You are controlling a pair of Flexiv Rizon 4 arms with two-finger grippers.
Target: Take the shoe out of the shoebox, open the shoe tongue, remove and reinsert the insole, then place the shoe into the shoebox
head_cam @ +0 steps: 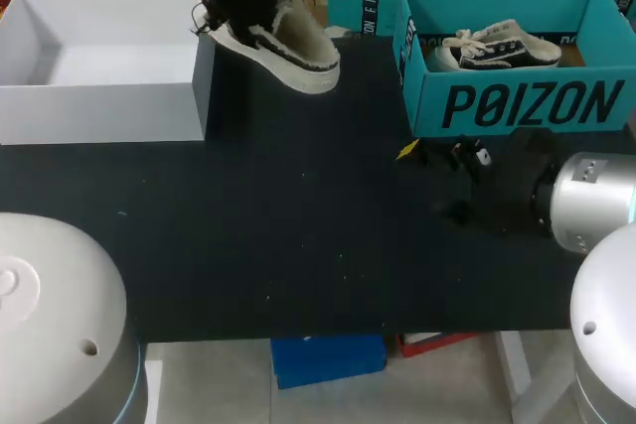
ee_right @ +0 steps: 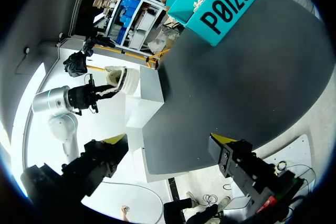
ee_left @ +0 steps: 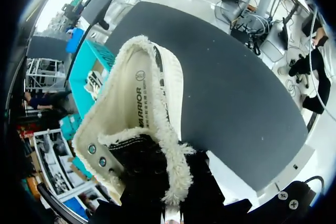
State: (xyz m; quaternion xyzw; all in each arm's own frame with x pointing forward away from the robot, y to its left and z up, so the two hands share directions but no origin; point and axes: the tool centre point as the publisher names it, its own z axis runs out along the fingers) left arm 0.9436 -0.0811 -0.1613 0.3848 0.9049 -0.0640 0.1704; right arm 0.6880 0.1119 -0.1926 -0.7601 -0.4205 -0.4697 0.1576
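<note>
The left gripper squeezes the furry shoe up beside the white box; I think the right gripper, wide open, should help open it next.

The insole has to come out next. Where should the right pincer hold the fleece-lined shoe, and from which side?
Probably the heel end of the fleece-lined shoe, across the sole's sidewalls, coming from the teal shoebox side. The left pincer clamps the front part by the tongue, leaving the heel free toward the open right pincer.

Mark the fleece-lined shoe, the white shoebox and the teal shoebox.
fleece-lined shoe (head_cam: 301, 39), head view, fleece lining.
white shoebox (head_cam: 99, 111), head view, front wall.
teal shoebox (head_cam: 429, 96), head view, front wall.
</note>
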